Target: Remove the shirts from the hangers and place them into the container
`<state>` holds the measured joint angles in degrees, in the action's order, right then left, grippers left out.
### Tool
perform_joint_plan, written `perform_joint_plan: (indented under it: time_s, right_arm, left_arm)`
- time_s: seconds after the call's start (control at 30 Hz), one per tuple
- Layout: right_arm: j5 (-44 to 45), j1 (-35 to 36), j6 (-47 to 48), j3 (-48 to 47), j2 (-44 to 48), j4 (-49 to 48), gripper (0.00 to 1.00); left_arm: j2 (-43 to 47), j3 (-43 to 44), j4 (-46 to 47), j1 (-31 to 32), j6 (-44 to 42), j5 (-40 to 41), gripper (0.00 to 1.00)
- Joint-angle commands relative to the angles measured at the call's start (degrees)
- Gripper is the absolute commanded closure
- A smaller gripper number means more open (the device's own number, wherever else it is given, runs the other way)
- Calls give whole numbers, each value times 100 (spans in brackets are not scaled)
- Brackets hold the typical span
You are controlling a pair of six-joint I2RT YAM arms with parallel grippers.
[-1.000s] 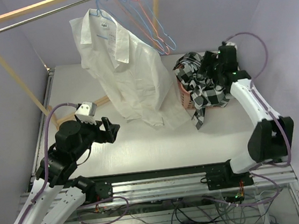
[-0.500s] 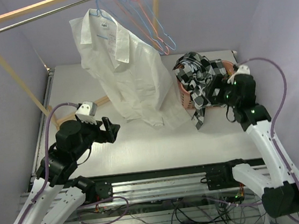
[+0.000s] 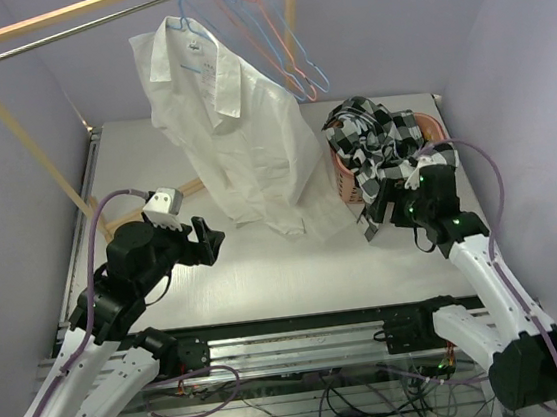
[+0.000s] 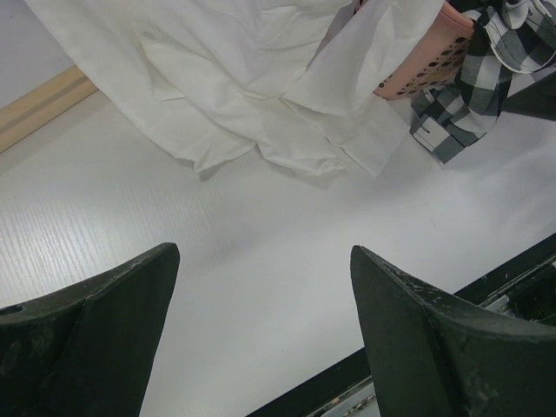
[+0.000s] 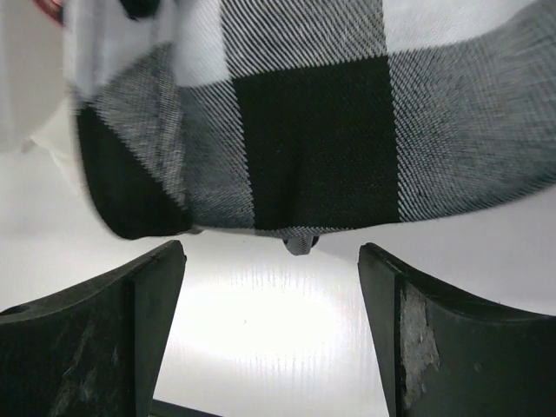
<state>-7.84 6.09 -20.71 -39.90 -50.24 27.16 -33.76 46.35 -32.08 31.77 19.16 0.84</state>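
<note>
**White shirt on its hanger, checked shirt heaped in the basket**

Lavender walls (image 3: 387, 15) close in a white, finely ribbed desk (image 3: 265, 270). At the far left stands a pale wooden rack (image 3: 6, 109) with a thin metal rail (image 3: 67, 31).

From that rail a plain white button-up shirt (image 3: 241, 142) of crisp, creased cloth hangs on a light-blue wire hanger (image 3: 185, 23). Its hem is crumpled on the desk. Just to its right, bare blue and pink wire hangers (image 3: 291, 56), triangular in outline, crowd the rail.

A small pink plastic basket (image 3: 341, 173) with perforated walls sits at the far right, its left wall touching the white hem. The black-and-white checked flannel shirt (image 3: 383, 151) is piled in it and spills over the near rim, with one end trailing down to the desk.

The overhead view alone takes in the rack and both arms. The left arm (image 3: 99, 309) hovers near the left edge, its jaws spread wide and empty, aimed at the white hem. Its wrist camera adds the wooden foot bar and the basket's holes.

The right arm (image 3: 486, 265) reaches toward the hanging flannel. Its wrist camera shows the twill weave close up, filling the top of the picture. The right jaws stand apart below the cloth, with bare desk between them.
</note>
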Motion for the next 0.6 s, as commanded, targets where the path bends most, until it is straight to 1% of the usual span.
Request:
perform_joint_plan:
  time_s: [0.0, 0.2, 0.27, 0.3, 0.37, 0.4, 0.5, 0.53, 0.57]
  right_arm:
    - [-198, 33, -10, 134, -290, -402, 19]
    - [-124, 42, -126, 469, -645, -993, 25]
    - [-215, 42, -115, 529, -813, -1155, 30]
    - [-273, 42, -108, 549, -899, -1219, 34]
    - [-303, 48, -83, 563, -1034, -1291, 46]
    - [-305, 46, -73, 558, -1061, -1307, 56]
    - [-168, 49, -76, 467, -1003, -1232, 92]
    - [-80, 48, -93, 402, -946, -1151, 100]
    - [7, 50, -118, 309, -872, -1068, 100]
  left_arm:
    - [22, -3, 21, 54, 44, 17, 9]
    - [50, -3, 26, 56, 38, 13, 9]
    - [45, -7, 26, 57, 41, 17, 9]
    - [55, -8, 26, 57, 44, 18, 9]
    - [60, -3, 19, 57, 44, 27, 9]
    - [63, -5, 17, 57, 44, 30, 9]
    - [79, -3, 17, 66, 53, 43, 9]
    - [73, -3, 17, 66, 53, 46, 9]
    - [74, -5, 17, 62, 53, 40, 9]
